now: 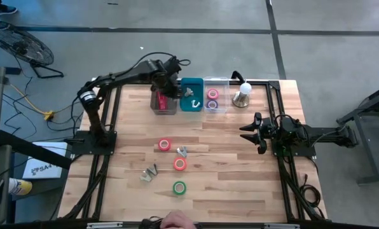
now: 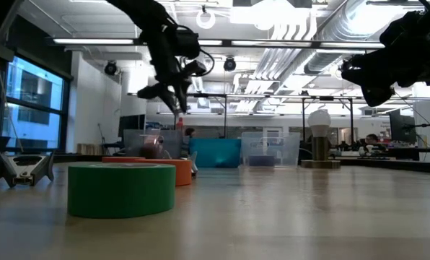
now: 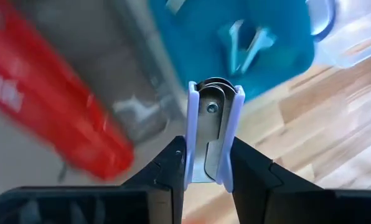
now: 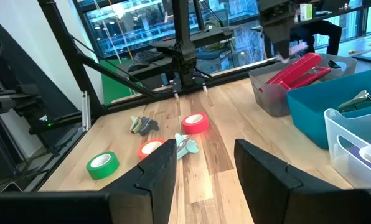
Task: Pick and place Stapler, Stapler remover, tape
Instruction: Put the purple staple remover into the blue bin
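Left hand (image 3: 208, 163) clamped on staple remover (image 3: 210, 127), moving to teal bin (image 1: 191, 97) at 12 o'clock for drop; right hand (image 1: 252, 132) released, parked at 3 o'clock

Even bright ceiling light over my worktop (image 1: 240, 159), soft faint shadows, window glare behind in my right wrist view, red stapler (image 3: 55, 106) and teal bin (image 3: 248, 43) motion-blurred past my left wrist, green tape (image 2: 121, 189) soft-edged up close.

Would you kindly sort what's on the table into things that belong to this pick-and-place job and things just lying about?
Job:
stapler in the grey bin
staple remover held in the left hand
other removers on the table
tape rolls
teal bin
clear bin

Lying about:
lamp-like white and brass object
floor fan
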